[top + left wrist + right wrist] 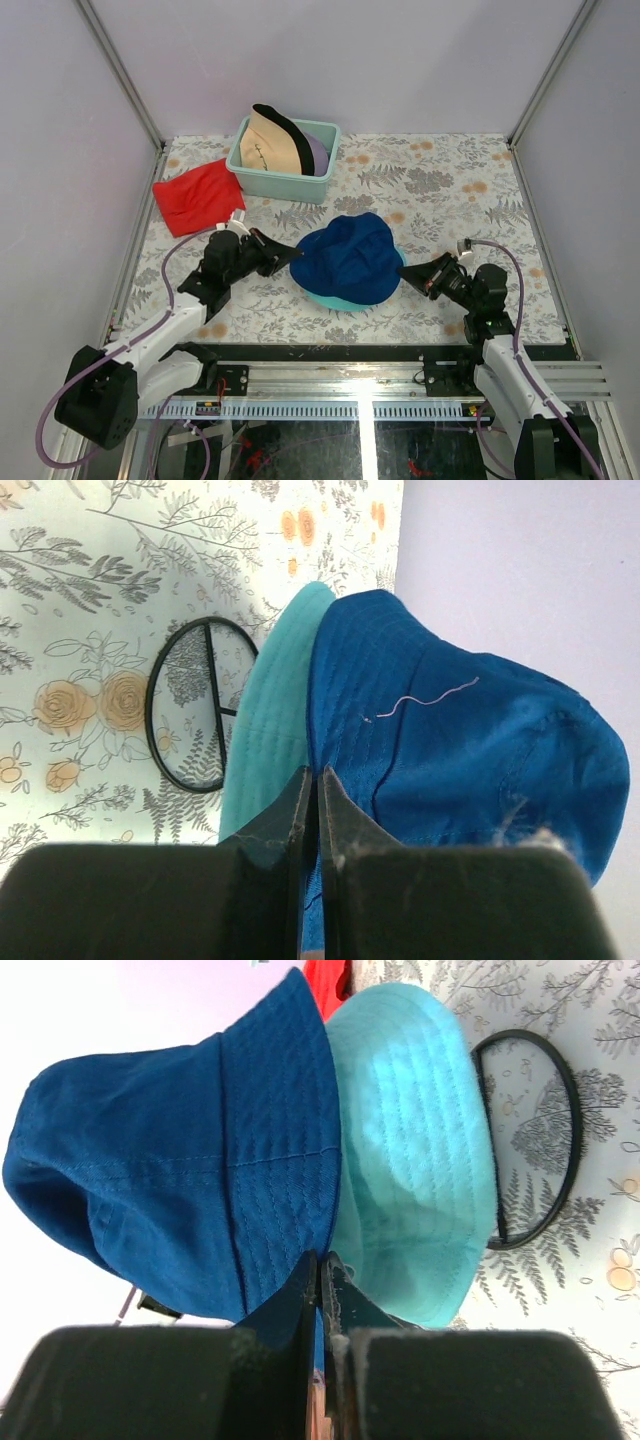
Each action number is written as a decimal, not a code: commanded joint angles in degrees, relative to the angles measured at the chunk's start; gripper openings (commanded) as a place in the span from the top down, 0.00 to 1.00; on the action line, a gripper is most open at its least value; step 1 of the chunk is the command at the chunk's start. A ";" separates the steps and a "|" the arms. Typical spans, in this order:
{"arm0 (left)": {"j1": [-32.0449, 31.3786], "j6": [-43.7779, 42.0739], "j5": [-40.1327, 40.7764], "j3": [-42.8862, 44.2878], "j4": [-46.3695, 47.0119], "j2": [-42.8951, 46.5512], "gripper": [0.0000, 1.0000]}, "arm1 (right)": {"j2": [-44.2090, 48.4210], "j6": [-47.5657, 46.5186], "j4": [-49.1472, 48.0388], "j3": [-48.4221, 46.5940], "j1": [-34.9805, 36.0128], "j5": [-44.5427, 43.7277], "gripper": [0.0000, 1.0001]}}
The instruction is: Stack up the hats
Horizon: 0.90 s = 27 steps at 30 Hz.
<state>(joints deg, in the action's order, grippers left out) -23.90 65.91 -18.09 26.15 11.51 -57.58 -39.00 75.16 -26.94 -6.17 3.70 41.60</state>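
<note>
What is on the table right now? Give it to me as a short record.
stack: blue hat on top of teal hat
bin: holds tan hat and lavender hat
red cloth: flat, left of bin
left gripper: shut on blue hat's brim
right gripper: shut on blue hat's brim

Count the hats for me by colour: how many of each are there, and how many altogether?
dark blue hat: 1
teal hat: 1
tan hat: 1
lavender hat: 1
Total: 4 hats
</note>
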 commanded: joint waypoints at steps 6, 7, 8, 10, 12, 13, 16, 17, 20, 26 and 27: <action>2.26 -3.00 0.73 -5.68 5.39 -3.45 1.00 | -3.32 -12.22 10.57 -2.46 -0.19 -1.59 1.00; 2.58 -3.43 0.76 -5.89 5.69 -4.03 1.00 | -3.52 -13.04 11.74 -3.01 -0.19 -2.25 1.00; 2.97 -3.90 0.83 -6.00 5.91 -5.12 1.00 | -3.72 -14.15 13.28 -3.91 -0.19 -3.02 1.00; 4.53 -4.64 0.00 -6.14 7.16 -7.03 1.00 | -4.31 -16.65 17.07 -6.27 -0.19 -4.65 1.00; 5.89 -5.18 -1.03 -5.91 8.03 -8.92 1.00 | -5.13 -18.52 19.75 -8.60 -0.20 -6.02 1.00; 6.49 -5.38 -1.46 -5.75 8.57 -9.78 1.00 | -5.80 -19.20 20.64 -9.80 -0.23 -6.49 1.00; 8.24 -6.34 -3.08 -5.13 9.19 -12.04 1.00 | -7.70 -21.68 24.24 -12.51 -0.19 -8.79 1.00; 8.76 -6.71 -3.41 -4.95 9.28 -12.55 1.00 | -8.31 -22.38 25.47 -13.27 -0.23 -9.61 1.00; 10.45 -7.71 -5.11 -4.27 9.52 -13.99 1.00 | -9.99 -25.08 29.25 -15.31 -0.19 -11.57 1.00; 11.26 -7.74 -7.72 -2.77 10.65 -15.87 0.98 | -14.31 -30.00 33.63 -16.55 -0.15 -13.18 1.00; 11.29 -7.54 -7.89 -2.76 10.95 -16.16 0.98 | -14.96 -30.11 33.54 -16.32 -0.11 -13.10 1.00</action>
<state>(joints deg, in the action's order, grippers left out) -15.16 61.98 -30.11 23.42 24.91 -71.59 -50.94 51.55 -1.56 -22.41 4.36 36.91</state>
